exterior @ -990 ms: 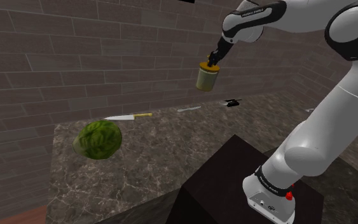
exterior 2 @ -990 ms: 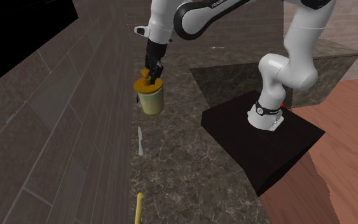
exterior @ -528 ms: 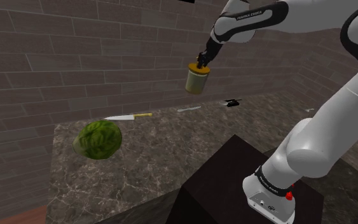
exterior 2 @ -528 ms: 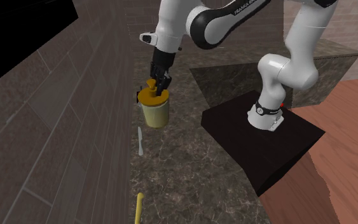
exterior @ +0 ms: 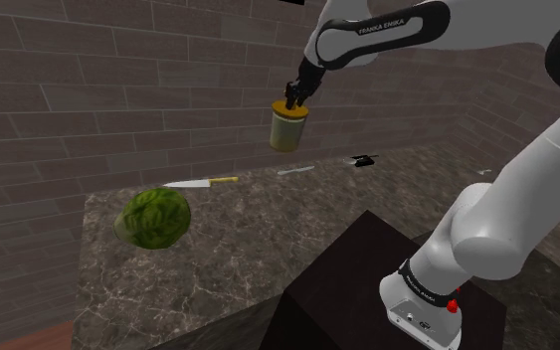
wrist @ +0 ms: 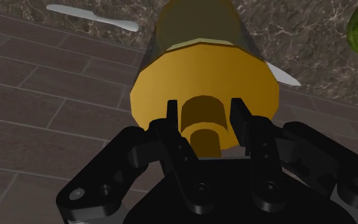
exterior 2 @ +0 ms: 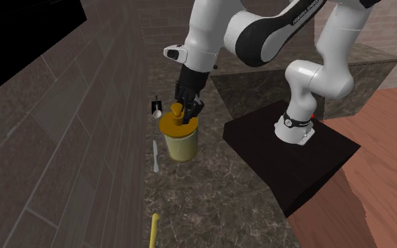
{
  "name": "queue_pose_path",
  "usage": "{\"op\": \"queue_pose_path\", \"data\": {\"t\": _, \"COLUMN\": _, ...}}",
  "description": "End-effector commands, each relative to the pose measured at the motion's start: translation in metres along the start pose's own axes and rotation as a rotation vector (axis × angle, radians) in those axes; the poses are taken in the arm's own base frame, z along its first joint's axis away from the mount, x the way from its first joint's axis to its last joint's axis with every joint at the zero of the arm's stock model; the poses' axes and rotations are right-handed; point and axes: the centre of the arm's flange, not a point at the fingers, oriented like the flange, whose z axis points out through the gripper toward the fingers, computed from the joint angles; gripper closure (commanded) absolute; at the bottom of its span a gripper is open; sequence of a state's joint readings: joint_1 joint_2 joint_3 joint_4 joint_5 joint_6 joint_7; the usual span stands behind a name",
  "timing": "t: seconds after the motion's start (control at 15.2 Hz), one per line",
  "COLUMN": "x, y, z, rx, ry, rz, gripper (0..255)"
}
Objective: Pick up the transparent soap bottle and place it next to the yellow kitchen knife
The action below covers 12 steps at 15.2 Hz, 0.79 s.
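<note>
- Transport step: soap bottle (exterior: 289, 127) is off the desk (exterior: 248, 259) and hangs in the air under the gripper (exterior: 295, 96), close to the brick wall (exterior: 118, 80).
- Bottle looks yellowish and see-through with an orange cap. It hangs upright, base down.
- Fingers (wrist: 174, 137) are clamped on the orange pump neck above the cap, one on each side, seen in the wrist view.
- Lift looks done, placing not yet done.
- Target: yellow-handled knife (exterior: 203, 182) lies flat on the desk by the wall, at about 8 o'clock from the bottle in the shoulder view and well apart from it.
- In the second exterior view the yellow handle is at about 6 o'clock from the bottle.
- Next move, my judgement: carry the bottle along the wall toward the knife, lower it to bare desk just beside the handle, then release. Keep it upright, since the grip is only on the thin neck and it may swing.
- Pale flat utensil (exterior: 295, 170) lies on the desk roughly under the bottle, between it and the knife. It is low, so likely passed over.
- Small black item (exterior: 362, 159) sits at about 4 o'clock from the bottle, away from the path.
- Green leafy ball (exterior: 153, 219) is at about 7 o'clock from the knife, near it. Avoid bumping it on descent.
- Wall close behind leaves little room on that side.
- Dark stand (exterior: 367, 288) is well clear.
</note>
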State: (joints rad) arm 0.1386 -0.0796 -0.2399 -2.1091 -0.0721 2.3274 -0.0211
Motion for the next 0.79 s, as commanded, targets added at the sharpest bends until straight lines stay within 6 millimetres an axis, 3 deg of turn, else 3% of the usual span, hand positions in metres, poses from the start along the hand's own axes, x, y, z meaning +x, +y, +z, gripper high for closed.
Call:
{"op": "queue_pose_path", "data": {"t": 0.0, "x": 0.003, "y": -0.025, "z": 0.001, "rx": 0.000, "ry": 0.001, "rz": 0.002, "gripper": 255}}
{"op": "queue_pose_path", "data": {"t": 0.33, "x": 0.010, "y": -0.088, "z": -0.001, "rx": 0.000, "ry": 0.001, "rz": 0.002, "gripper": 255}}
{"op": "queue_pose_path", "data": {"t": 0.73, "x": 0.001, "y": -0.090, "z": 0.029, "rx": 0.000, "ry": 0.001, "rz": 0.002, "gripper": 255}}
